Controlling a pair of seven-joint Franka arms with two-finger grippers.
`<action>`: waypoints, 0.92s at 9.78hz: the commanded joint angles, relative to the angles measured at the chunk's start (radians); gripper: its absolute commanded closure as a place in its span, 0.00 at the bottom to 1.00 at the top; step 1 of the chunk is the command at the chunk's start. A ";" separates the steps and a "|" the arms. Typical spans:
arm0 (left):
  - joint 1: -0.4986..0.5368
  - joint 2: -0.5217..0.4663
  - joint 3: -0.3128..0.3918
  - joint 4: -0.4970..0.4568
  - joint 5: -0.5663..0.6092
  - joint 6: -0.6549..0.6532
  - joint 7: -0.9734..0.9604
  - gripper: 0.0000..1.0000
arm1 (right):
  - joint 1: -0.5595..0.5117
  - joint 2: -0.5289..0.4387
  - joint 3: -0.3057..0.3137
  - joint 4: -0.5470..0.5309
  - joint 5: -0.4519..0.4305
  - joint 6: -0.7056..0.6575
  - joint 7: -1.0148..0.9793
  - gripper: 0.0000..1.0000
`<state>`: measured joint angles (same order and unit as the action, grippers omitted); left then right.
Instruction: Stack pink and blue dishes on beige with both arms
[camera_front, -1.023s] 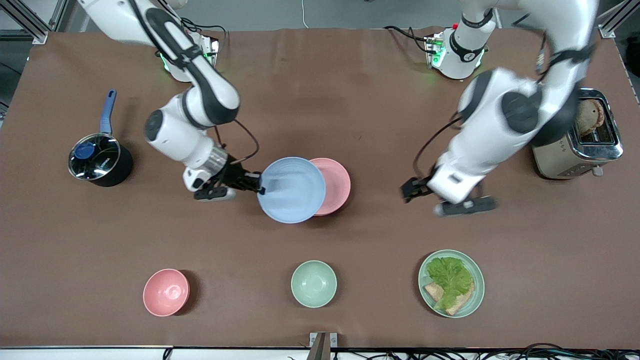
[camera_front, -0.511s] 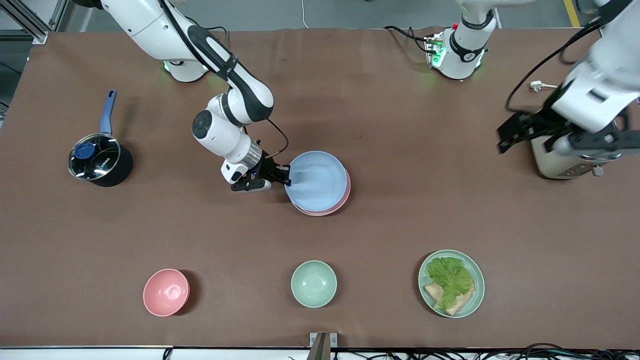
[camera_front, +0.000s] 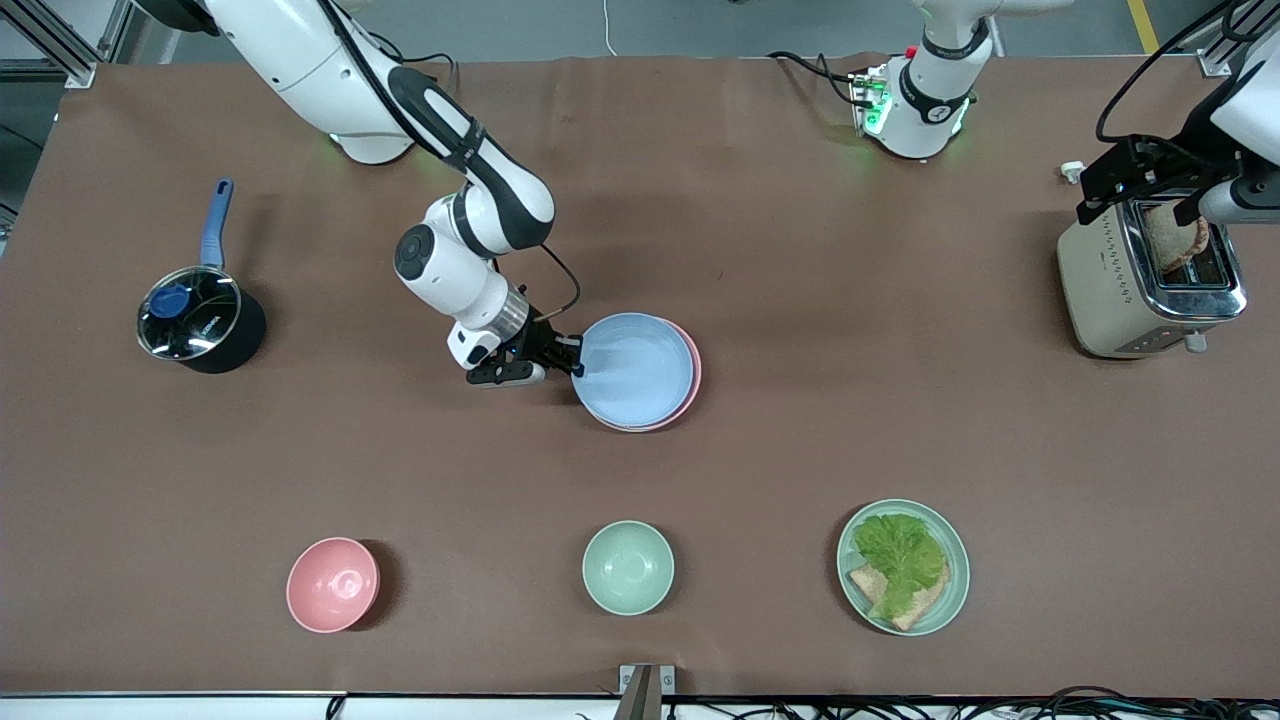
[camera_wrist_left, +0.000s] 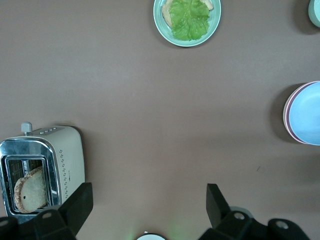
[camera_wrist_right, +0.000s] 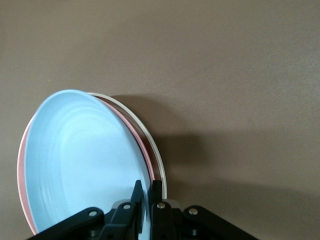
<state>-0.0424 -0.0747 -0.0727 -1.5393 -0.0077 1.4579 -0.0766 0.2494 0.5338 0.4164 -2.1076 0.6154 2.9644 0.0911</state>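
The right gripper (camera_front: 572, 366), at centre frame in the front view, is clenched on the rim of the blue plate (camera_front: 632, 369), which lies round and nearly flat on the pink plate (camera_front: 693, 372); in the right wrist view the blue plate (camera_wrist_right: 82, 160) tips slightly above the pink plate (camera_wrist_right: 131, 135), with the beige plate's (camera_wrist_right: 151, 145) cream rim showing beneath both. The stack sits mid-table with bare brown table (camera_front: 800, 420) on every side, well apart from the green bowl (camera_front: 627, 567) lower in the frame. The left gripper (camera_front: 1140, 180) hangs spread wide and empty over the toaster (camera_front: 1110, 290) at the upper right.
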 joint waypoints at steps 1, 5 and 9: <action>-0.004 -0.046 0.008 -0.074 0.014 -0.001 -0.002 0.00 | -0.009 -0.018 0.004 -0.006 0.015 0.007 0.004 0.16; 0.010 -0.039 0.013 -0.067 0.023 0.005 0.001 0.00 | -0.131 -0.182 -0.011 0.006 -0.014 -0.186 -0.008 0.00; 0.039 -0.024 0.011 -0.065 0.021 -0.016 0.043 0.00 | -0.332 -0.463 -0.094 0.006 -0.234 -0.589 -0.002 0.00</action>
<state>-0.0030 -0.1048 -0.0574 -1.5761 -0.0047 1.4492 -0.0574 -0.0257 0.1965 0.3440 -2.0637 0.4412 2.4771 0.0831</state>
